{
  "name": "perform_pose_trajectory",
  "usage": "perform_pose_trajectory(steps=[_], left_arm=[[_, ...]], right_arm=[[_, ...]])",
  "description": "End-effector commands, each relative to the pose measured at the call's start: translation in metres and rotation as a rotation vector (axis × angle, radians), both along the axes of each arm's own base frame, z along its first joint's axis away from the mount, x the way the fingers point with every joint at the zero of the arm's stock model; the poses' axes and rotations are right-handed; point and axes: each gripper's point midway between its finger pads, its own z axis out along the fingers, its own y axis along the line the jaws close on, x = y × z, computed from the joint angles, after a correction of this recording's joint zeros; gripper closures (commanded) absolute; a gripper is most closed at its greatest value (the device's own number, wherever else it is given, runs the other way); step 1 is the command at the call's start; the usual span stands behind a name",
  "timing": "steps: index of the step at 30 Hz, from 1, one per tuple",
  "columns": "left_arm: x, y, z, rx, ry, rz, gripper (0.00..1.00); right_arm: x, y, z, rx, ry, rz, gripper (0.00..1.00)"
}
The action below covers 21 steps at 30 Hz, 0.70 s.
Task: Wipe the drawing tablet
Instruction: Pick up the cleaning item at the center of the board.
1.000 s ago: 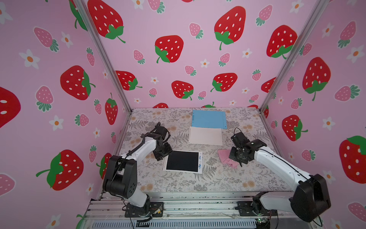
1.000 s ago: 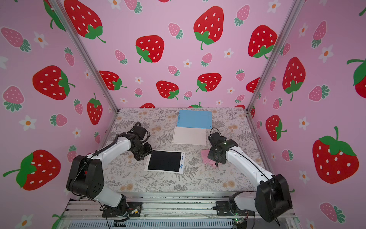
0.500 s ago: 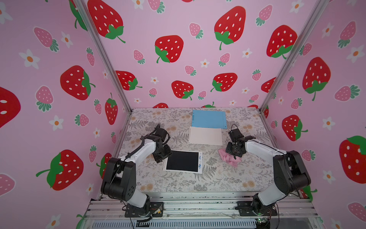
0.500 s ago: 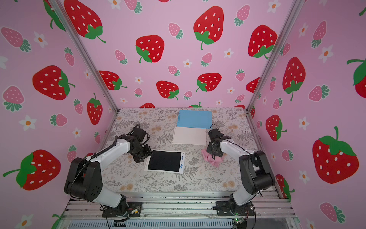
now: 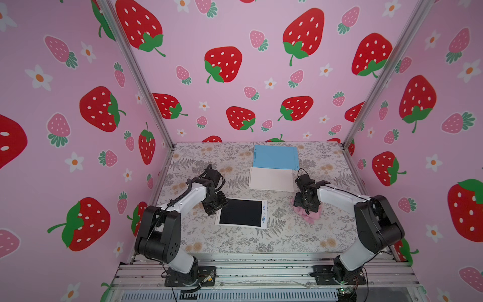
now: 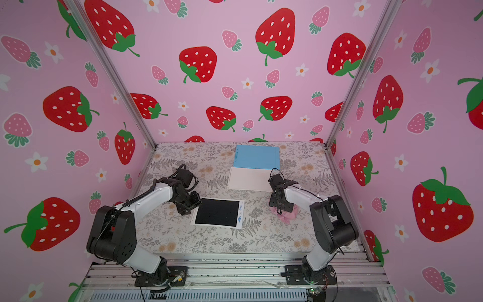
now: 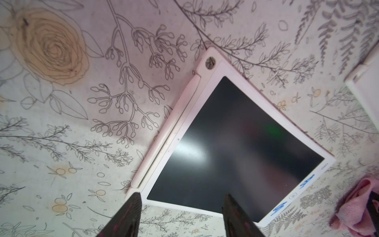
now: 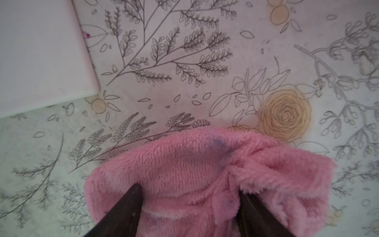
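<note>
Hugging tablet (image 5: 240, 213) edge, jaws apart

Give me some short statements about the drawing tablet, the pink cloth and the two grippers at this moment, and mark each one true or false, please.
1. The pink cloth lies on the drawing tablet. False: it lies on the table, apart from the tablet.
2. The right gripper is open above the cloth. True.
3. The tablet's screen is dark. True.
4. The left gripper holds the cloth. False: it is open and empty, at a corner of the tablet.
5. A blue board lies farther back than a white board. True.
</note>
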Motion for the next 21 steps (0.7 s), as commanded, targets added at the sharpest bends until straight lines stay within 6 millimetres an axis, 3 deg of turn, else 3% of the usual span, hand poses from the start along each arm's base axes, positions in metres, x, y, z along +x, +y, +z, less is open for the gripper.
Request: perform_pose_trajectory(steps=[1, 4, 7, 10, 13, 16, 21], left_arm=[[0.000, -0.002, 0.006, -0.006, -0.012, 0.001, 0.37], [-0.002, 0.001, 0.005, -0.001, -0.013, 0.008, 0.38], [-0.003, 0.005, 0.008, 0.001, -0.018, 0.011, 0.38], [-0.004, 0.014, 0.008, 0.005, -0.014, -0.002, 0.38], [-0.008, 0.027, 0.001, -0.007, 0.031, -0.019, 0.38], [-0.010, 0.033, -0.009, -0.031, 0.068, -0.065, 0.38], [-0.012, 0.040, -0.019, -0.025, 0.082, -0.101, 0.37]], right_arm=[[-0.022, -0.002, -0.025, -0.069, 0.160, 0.025, 0.39], [-0.027, 0.007, -0.033, -0.068, 0.186, 0.036, 0.65], [-0.022, 0.011, -0.021, -0.031, 0.119, 0.012, 0.99], [-0.006, 0.019, 0.011, 0.018, -0.029, 0.028, 1.00], [0.009, 0.041, 0.047, 0.069, -0.221, 0.132, 1.00], [0.014, 0.084, 0.075, 0.117, -0.429, 0.326, 1.00], [0.001, 0.152, 0.092, 0.177, -0.590, 0.531, 1.00]])
